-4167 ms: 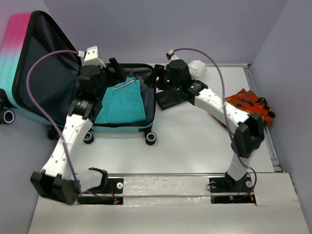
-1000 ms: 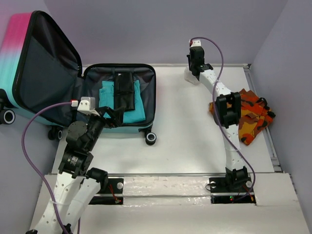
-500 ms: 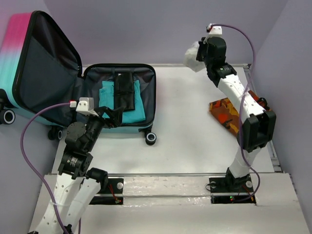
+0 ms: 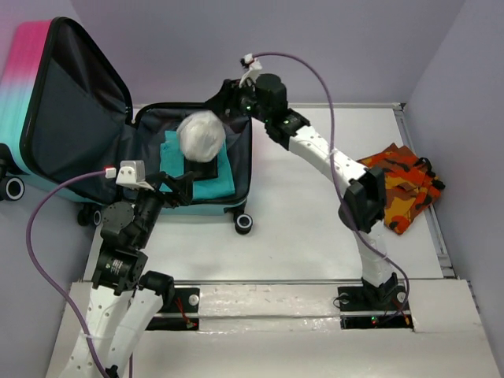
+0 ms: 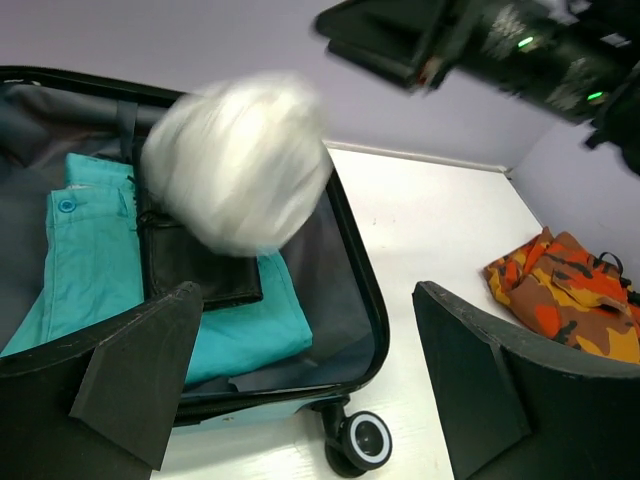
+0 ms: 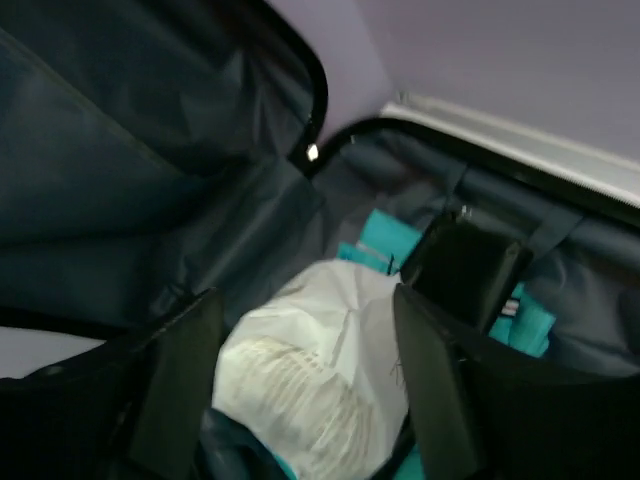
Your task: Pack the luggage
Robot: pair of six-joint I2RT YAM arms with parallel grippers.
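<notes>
- The right gripper (image 4: 230,99) hangs over the far rim of the luggage (image 4: 246,150). Its jaws are partway apart, and as far as I can see there's nothing pinched in them.
- Just below and in front of it is a white bundle (image 4: 201,135), all smeared with blur and clear of both fingers. My read is that it's loose and dropping into the case.
- Right under the bundle, in the open half, a black pouch (image 4: 206,169) lies on a folded teal garment (image 4: 223,183).
- Further out past the bundle, the lid (image 4: 71,110) stands propped up.
- The left gripper (image 4: 179,187) sits at the near edge of the case. Its jaws are about as wide as they go, they're empty, and it isn't touching anything.
- Way off on the other side of the right gripper, an orange camo garment (image 4: 398,185) lies on the bench (image 4: 299,228), well apart from the case.
- Progress guess: a good way in. Two things are packed and the bundle is going in. What's left is the camo piece, and then I'd assume closing the lid.
- The overhead view is the only one with the whole layout and the lid.
- The left wrist view shows clear daylight between the bundle and the right gripper.
- In the right wrist view the bundle looks like it sits between the fingers (image 6: 180,370), so you can't judge the gap from there.
</notes>
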